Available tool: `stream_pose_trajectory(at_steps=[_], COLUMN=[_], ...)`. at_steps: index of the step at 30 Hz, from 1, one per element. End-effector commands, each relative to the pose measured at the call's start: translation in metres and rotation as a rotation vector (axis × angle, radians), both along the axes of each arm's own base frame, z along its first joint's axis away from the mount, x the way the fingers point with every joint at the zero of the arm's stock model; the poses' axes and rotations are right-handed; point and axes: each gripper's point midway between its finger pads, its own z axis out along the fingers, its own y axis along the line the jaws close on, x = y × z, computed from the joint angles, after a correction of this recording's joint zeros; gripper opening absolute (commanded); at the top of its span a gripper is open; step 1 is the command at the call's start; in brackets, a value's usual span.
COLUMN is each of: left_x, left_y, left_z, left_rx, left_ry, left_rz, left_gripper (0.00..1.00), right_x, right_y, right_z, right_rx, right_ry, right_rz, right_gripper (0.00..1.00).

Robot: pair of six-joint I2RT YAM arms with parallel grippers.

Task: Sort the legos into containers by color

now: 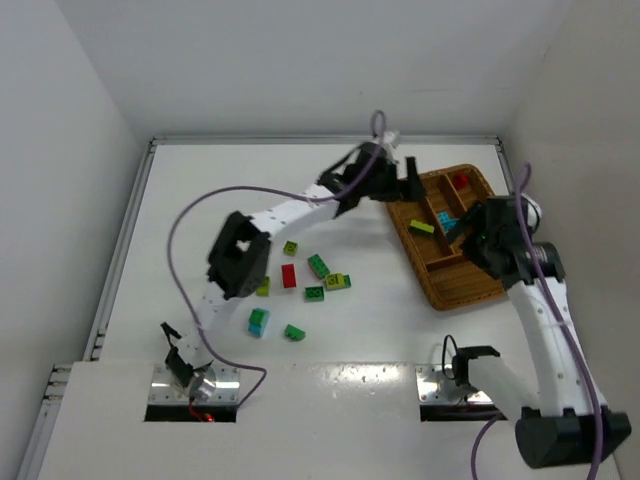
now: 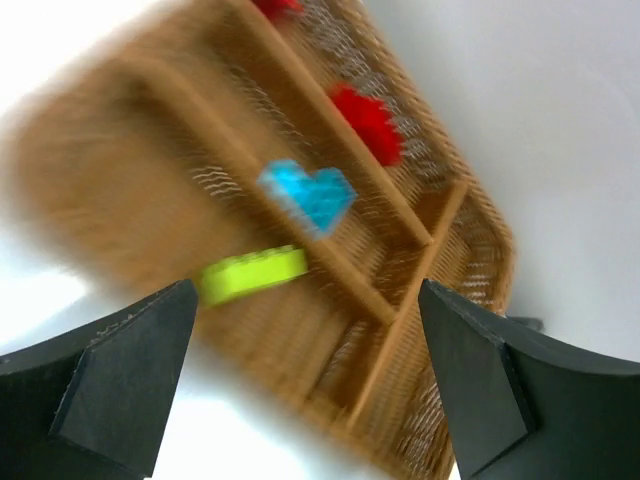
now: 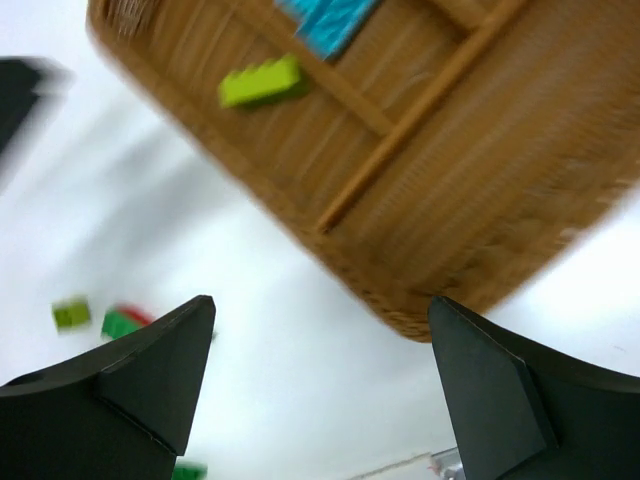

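White table [image 1: 250,170] between white walls [image 1: 300,60], red, green and cyan studded plastic bricks [image 1: 289,276] loose at its middle. To the right, brown woven wicker tray [image 1: 455,290] with a red brick [image 1: 460,181], a cyan one [image 2: 310,195] and a yellow-green one [image 2: 250,275] in separate compartments. Above it, left gripper [image 2: 305,290] and right gripper [image 3: 320,300], fingers spread, nothing held.

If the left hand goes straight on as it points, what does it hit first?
Probably the wicker tray, by the yellow-green brick; the open left hand has nothing nearer in view, though blur hides depth.
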Motion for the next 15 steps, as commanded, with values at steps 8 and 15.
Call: stream_pose_trajectory(at_steps=[8,15], left_x=[-0.025,-0.082], left_y=[0.320,0.441], left_z=[0.042,0.007], left_rx=[0.364,0.518], left_ry=[0.055,0.208], left_rz=[0.590,0.836], left_gripper=[1.00,1.00], right_x=[0.027,-0.047], right_y=[0.196,0.330], right_z=[-0.046,-0.099], right_rx=[-0.087,-0.242], right_ry=[0.084,0.148], right_rz=[0.683,1.291], right_gripper=[0.88,0.88])
